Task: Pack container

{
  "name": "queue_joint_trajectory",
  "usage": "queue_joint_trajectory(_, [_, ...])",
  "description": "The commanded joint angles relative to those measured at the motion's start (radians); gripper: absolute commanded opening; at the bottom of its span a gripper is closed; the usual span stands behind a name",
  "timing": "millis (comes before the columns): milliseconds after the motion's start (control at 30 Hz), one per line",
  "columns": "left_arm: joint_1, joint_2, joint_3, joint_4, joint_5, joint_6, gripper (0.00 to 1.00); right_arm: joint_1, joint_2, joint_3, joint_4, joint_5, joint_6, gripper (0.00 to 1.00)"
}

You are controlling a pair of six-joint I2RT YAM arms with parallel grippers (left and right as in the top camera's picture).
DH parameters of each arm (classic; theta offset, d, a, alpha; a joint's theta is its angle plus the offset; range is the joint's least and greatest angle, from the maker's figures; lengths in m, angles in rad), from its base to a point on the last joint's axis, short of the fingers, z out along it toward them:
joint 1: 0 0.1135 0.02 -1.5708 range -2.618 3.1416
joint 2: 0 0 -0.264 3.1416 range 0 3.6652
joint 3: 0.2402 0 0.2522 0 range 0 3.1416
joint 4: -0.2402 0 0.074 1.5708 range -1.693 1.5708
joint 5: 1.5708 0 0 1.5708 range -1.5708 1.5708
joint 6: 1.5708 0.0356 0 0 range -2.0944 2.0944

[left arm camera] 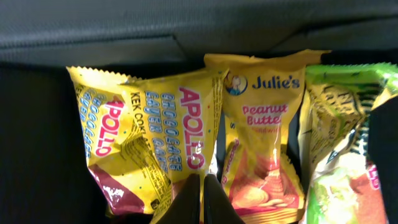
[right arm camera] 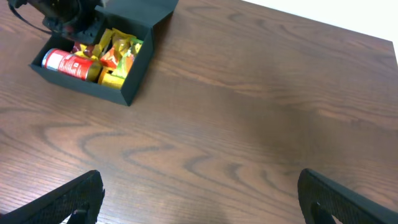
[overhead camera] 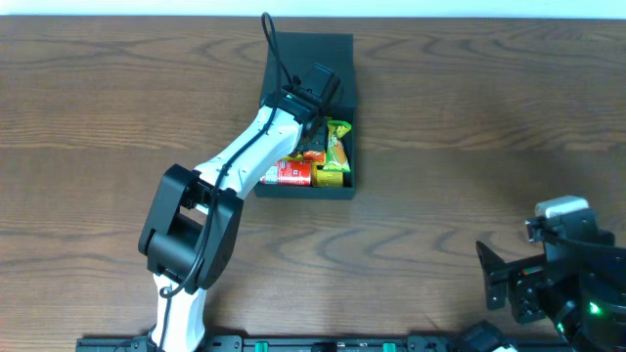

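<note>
Your left arm (overhead camera: 235,156) reaches up from the near left edge to the container (overhead camera: 308,44). The container sits at the far middle of the table (overhead camera: 469,117), lid flap open toward the far side.

Left gripper (left arm camera: 203,183) is inside the box, over the snacks. It is closed, fingers pressed together, tips at the gap between two packets.

From the left wrist view you get four packets side by side. Two yellow Apollo packets are on the left and a yellow Julie's packet (left arm camera: 261,124) in the middle. A green packet (left arm camera: 342,137) is on the right, its edge cut off by the frame.

A red can (overhead camera: 291,173) lies on its side at the near wall of the box, beside the packets.

Bare wood separates the box from your right side.

Right gripper (right arm camera: 199,180) is well apart from the box, at the near right of the table. Its fingers are spread wide and hold nothing.
</note>
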Motion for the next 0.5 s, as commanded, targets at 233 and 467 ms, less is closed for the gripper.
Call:
queue_joint_trajectory(233, [-0.006,-0.017,-0.006,0.003,-0.011,-0.001,0.06,-0.005,-0.001,0.006,0.0,0.0,0.019,0.99])
queue_joint_trajectory(467, [-0.006,-0.007,-0.052,0.068,-0.011,-0.005,0.06,-0.005,-0.001,0.006,0.0,0.0,0.018,0.99])
